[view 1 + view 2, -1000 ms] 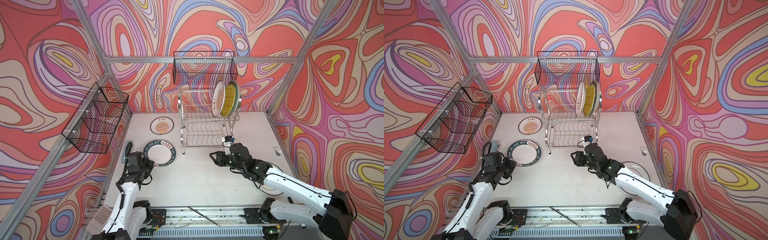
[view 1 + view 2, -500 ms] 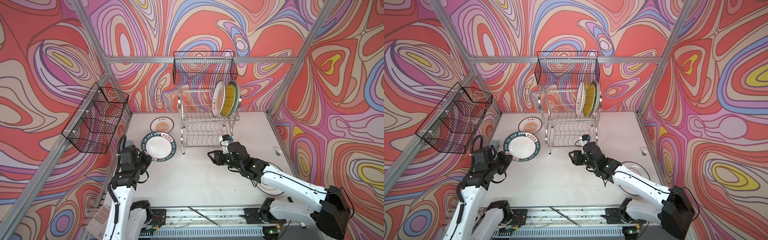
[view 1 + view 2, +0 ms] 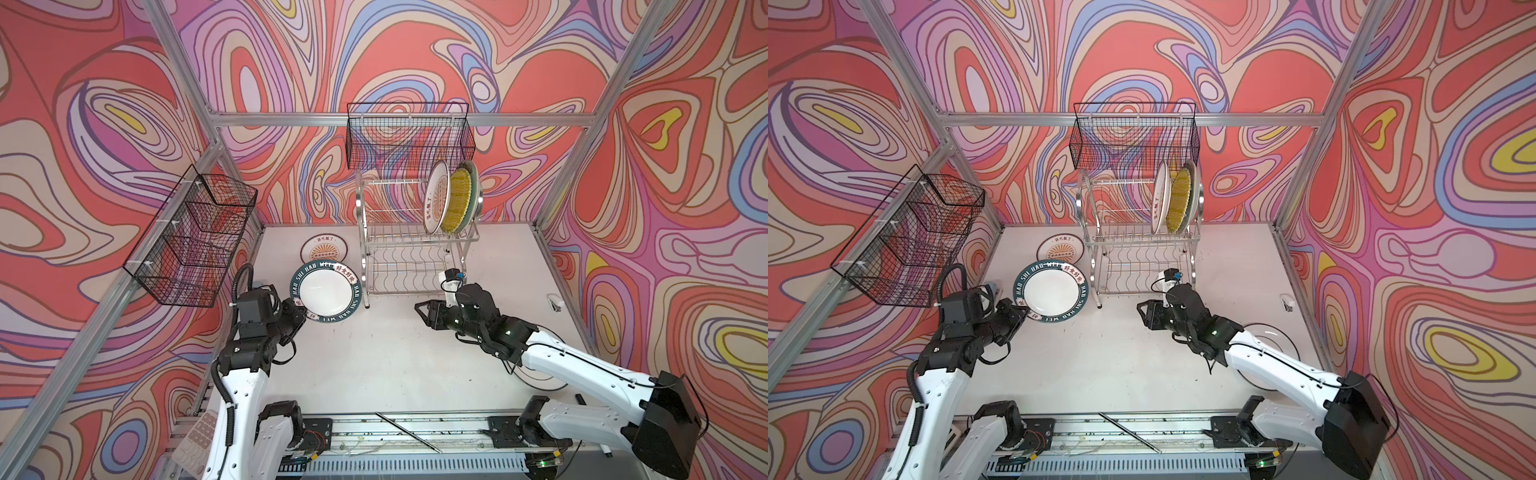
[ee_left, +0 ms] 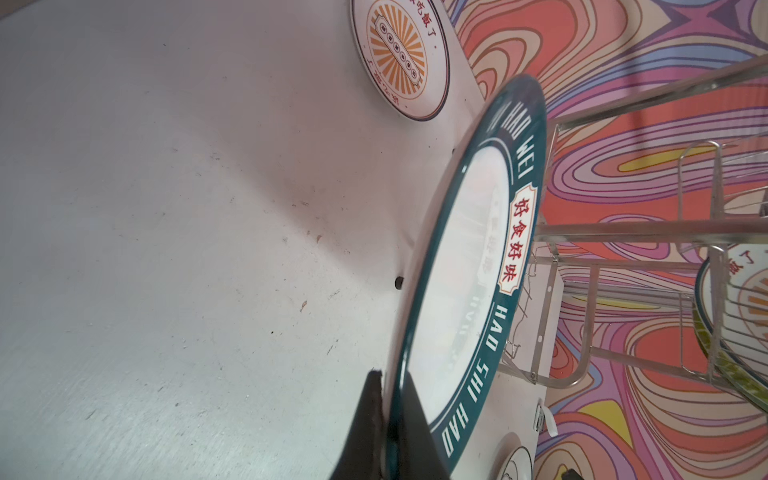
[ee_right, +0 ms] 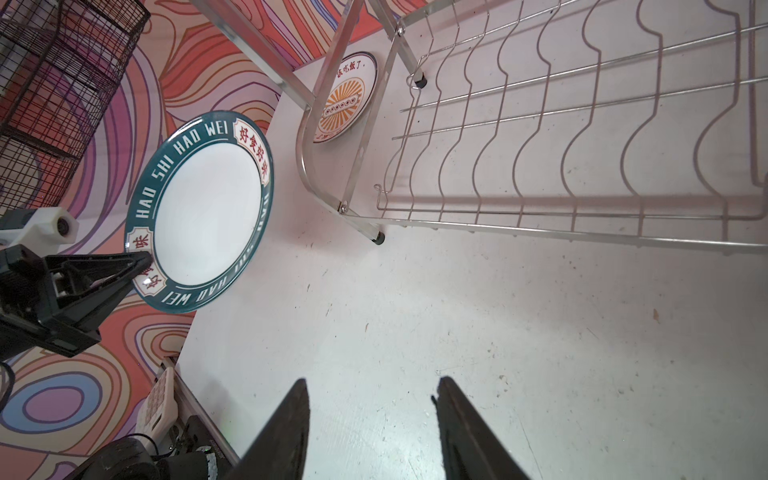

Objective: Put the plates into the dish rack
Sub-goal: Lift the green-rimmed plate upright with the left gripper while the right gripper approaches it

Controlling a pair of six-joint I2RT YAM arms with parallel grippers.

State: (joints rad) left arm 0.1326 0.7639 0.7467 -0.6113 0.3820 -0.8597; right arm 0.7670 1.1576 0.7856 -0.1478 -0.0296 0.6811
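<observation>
beside the rack [image 3: 415, 239], left end effector [image 3: 302, 314] clamps the "hao shi hao wei" plate [image 3: 326, 293]; right end effector [image 5: 372, 386] parted.

The chrome dish rack [image 3: 409, 249] holds a sunburst plate [image 3: 436, 198], a yellow plate [image 3: 458, 199] and an aqua plate [image 3: 475, 185] upright at its upper tier's right end; the green-rimmed plate [image 3: 326, 291] tilts just left of it, a second sunburst plate [image 3: 325, 249] lies flat farther back, and a black-ringed plate [image 3: 1275, 337] lies near right.

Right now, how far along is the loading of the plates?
Done: three plates stand in the rack's upper tier, a sunburst one, a yellow one, a pale one behind. In hand: the left gripper is shut on the green-rimmed plate. Left: a second sunburst plate and a black-ringed plate lie on the table. The right gripper is open, empty.
</observation>
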